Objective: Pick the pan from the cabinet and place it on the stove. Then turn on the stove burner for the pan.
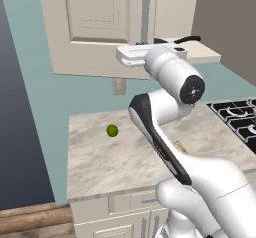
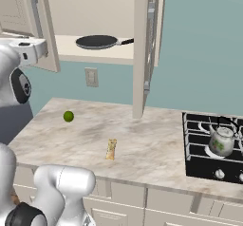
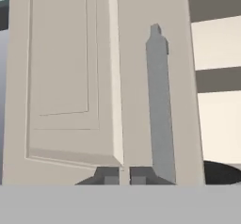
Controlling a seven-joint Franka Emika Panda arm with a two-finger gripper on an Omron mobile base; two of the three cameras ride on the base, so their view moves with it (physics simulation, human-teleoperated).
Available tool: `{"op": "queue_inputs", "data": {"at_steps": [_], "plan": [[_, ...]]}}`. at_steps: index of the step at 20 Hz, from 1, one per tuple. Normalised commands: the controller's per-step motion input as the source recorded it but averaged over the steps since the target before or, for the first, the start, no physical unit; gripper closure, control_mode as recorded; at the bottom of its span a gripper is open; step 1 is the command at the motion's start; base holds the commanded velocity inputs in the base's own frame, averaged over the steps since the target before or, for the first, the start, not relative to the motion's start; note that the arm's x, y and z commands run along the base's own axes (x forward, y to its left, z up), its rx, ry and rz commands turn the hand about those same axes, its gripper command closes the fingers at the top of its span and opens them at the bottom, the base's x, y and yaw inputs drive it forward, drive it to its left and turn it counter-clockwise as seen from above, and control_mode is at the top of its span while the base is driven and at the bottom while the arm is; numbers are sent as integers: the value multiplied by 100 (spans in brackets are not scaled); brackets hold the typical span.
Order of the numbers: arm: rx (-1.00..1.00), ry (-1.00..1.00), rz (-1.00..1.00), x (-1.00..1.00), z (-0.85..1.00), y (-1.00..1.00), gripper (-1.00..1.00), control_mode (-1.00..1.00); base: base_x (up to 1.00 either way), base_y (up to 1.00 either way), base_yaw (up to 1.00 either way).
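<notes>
- The pan (image 2: 97,42) is seen lying flat on the shelf inside the open cabinet (image 2: 90,11), its handle pointing toward the right-hand door.
- It is judged rigid, fairly heavy and smooth; the long thin handle is best grasped close to the bowl.
- The gripper (image 3: 124,176) is closed on nothing, in front of the left door's face, by the lower end of its handle.

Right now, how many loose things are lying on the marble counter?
2: a small green lime toward the counter's left, and a tan bar-shaped item nearer the front edge. The arm may hide others.
</notes>
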Motion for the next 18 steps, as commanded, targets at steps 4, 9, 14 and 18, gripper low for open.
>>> {"op": "queue_inputs", "data": {"at_steps": [4, 9, 14, 18], "plan": [[0, 1, 5, -99, 2, 59, 100, -100, 0, 0, 0], [-2, 1, 1, -68, 0, 32, 100, -100, 0, 0, 0], [0, 3, 0, -51, 1, 6, -100, -100, 0, 0, 0], [0, 9, -1, -26, 6, -7, -100, -100, 0, 0, 0]]}}
